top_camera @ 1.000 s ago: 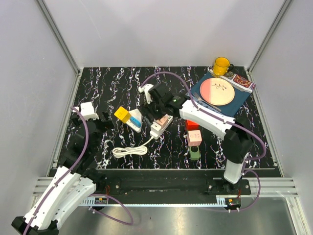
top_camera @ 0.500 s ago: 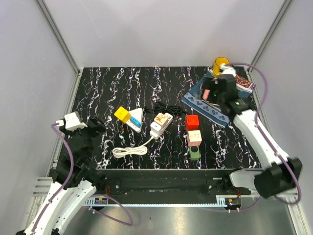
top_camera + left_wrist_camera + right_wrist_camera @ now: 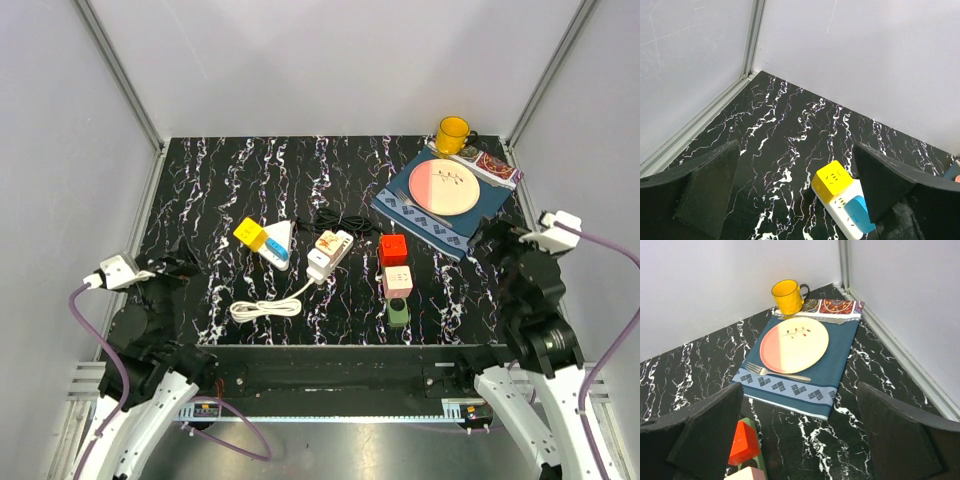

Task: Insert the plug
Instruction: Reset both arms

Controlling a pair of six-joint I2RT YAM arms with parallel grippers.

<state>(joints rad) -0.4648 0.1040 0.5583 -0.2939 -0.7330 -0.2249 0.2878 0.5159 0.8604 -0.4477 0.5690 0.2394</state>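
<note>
Plug cord (image 3: 343,220): lies just behind white power strip (image 3: 328,254) at mid-table; plug head too small to make out, possibly at the strip. Handling: pinch plug body, square prongs to socket, brace strip. Cord thin, black, pliant; strip a rigid glossy plastic bar. Left gripper (image 3: 796,167), right gripper (image 3: 797,410): spread wide, empty, well apart from both.

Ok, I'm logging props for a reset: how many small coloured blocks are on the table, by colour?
yellow block: 1
red block: 1
pink block: 1
blue block: 1
Total: 4
</note>
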